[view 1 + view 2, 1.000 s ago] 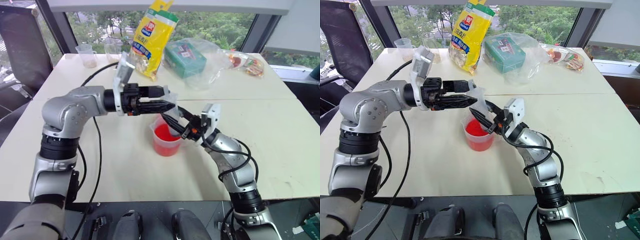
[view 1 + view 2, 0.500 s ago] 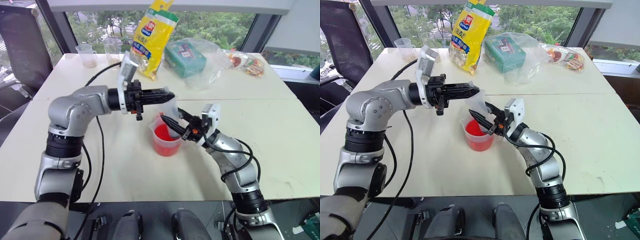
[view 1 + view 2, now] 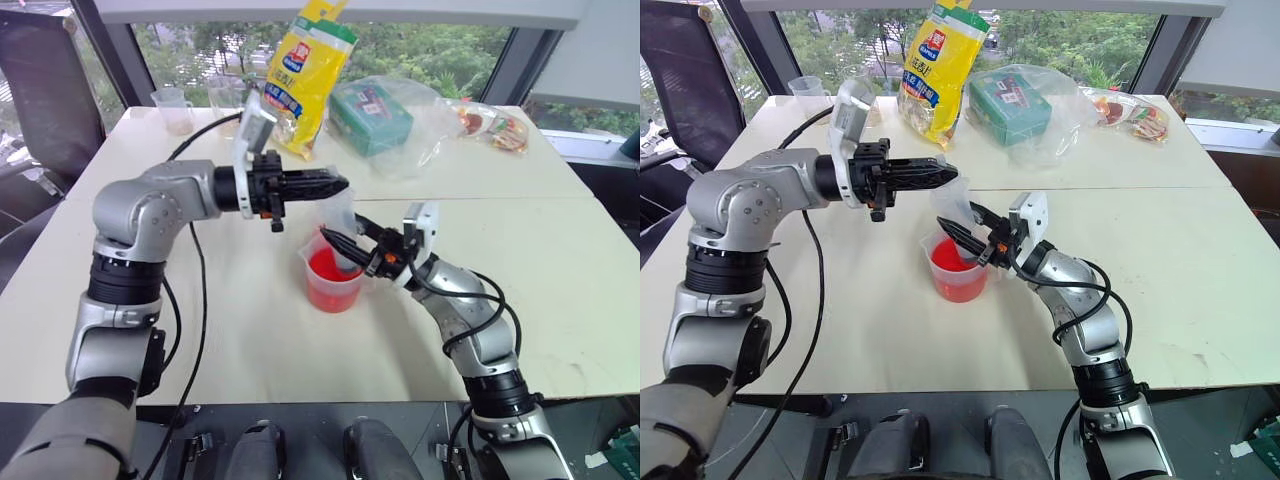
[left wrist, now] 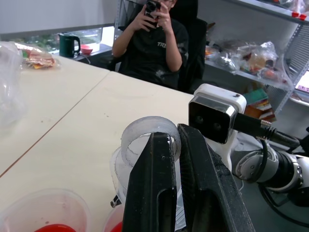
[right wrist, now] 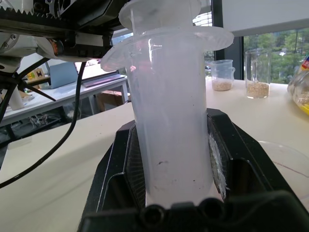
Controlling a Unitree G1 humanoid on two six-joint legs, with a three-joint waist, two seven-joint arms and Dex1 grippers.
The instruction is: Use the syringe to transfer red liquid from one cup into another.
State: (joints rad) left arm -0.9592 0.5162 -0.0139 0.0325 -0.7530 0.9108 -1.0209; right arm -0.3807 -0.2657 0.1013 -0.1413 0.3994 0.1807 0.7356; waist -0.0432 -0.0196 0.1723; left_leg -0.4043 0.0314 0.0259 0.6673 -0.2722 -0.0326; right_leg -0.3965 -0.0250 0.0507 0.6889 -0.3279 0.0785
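- The right gripper (image 3: 350, 240) clamps the barrel of the syringe (image 3: 345, 222), holding it tilted above the spouted beaker (image 3: 331, 280) near the table's (image 3: 560, 250) middle.
- Red liquid (image 3: 328, 268) sits in that beaker; the syringe's lower end is hidden behind the gripper.
- The left gripper (image 3: 338, 184) reaches in level from the left, its fingers (image 4: 154, 193) pinched together at the syringe's white plunger top (image 4: 149, 140).
- In the left wrist view a narrower cup (image 4: 113, 223) stands just beside the beaker.
- Two clear beakers with beige grains (image 3: 174, 111) stand at the far left corner, near a yellow bag (image 3: 305, 75).
- A seated person (image 4: 159, 43) shows beyond the table.
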